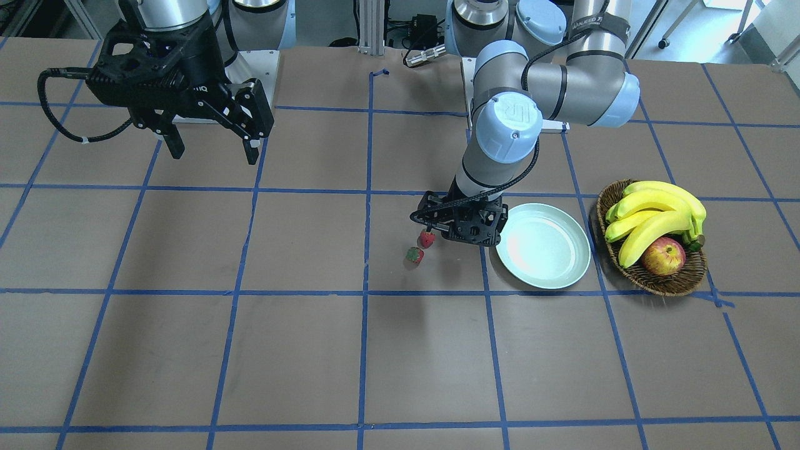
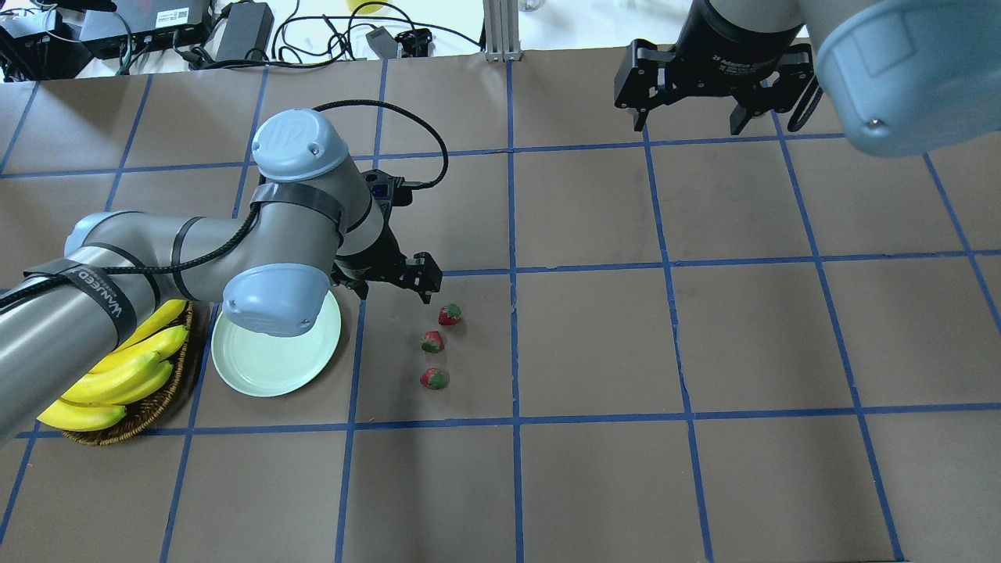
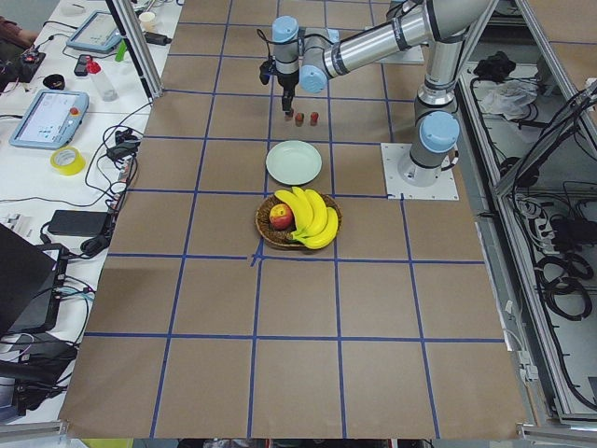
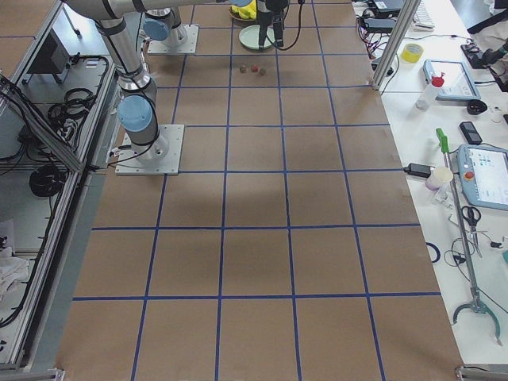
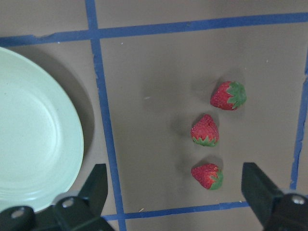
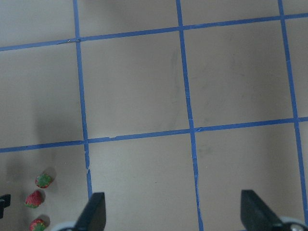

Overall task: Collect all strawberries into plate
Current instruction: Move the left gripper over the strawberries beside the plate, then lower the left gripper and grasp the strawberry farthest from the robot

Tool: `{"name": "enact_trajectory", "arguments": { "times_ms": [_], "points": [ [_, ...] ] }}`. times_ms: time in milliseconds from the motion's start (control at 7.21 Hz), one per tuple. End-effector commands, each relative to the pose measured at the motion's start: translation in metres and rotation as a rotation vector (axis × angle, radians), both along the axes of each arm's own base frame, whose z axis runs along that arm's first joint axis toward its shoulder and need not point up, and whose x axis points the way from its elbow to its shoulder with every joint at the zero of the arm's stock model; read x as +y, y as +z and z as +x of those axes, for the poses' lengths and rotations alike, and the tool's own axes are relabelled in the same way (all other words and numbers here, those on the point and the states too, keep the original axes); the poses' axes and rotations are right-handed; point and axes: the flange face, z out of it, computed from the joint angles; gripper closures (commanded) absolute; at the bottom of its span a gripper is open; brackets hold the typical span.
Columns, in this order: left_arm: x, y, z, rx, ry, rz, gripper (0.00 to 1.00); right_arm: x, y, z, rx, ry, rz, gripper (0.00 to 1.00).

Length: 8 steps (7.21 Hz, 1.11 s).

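Brown blue-gridded worktop point(image 2: 594, 344) is bearing three small red strawberries point(image 5: 205, 130) mid-frame; my left end effector point(image 5: 173, 173) is hovering nearby, spread wide, empty.

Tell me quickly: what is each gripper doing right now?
Left gripper: open, holding nothing, above the strawberries.
Right gripper: open, holding nothing.

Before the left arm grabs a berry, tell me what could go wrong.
The three strawberries lie in a tight row, so the open left gripper, closing on the nearest one, could nudge the middle one and roll it away. One finger hangs close to the plate rim; a descent here might clip it and shift the plate.
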Motion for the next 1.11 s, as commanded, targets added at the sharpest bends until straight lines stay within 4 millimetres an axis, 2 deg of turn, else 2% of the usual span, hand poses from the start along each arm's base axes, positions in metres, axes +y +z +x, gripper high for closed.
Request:
{"name": "enact_trajectory", "arguments": {
  "times_ms": [0,555,693,832,971],
  "points": [
    [0.012,-0.038,-0.001,0.012,-0.05,0.069,0.0,0.0,-0.002,0.0,0.022,0.093,0.01,0.0],
    [0.006,-0.07,-0.008,0.069,-0.044,0.096,0.02,0.001,-0.003,0.0,0.019,0.091,0.016,0.0],
    [0.006,-0.079,-0.008,0.067,-0.043,0.111,0.05,0.0,-0.003,-0.002,0.021,0.088,0.018,0.0],
    [0.004,-0.084,-0.01,0.071,-0.046,0.106,0.11,0.0,-0.003,-0.002,0.022,0.087,0.018,0.0],
    [0.006,-0.086,-0.016,0.072,-0.058,0.108,0.39,0.0,-0.003,-0.002,0.022,0.087,0.018,0.0]
  ]
}}
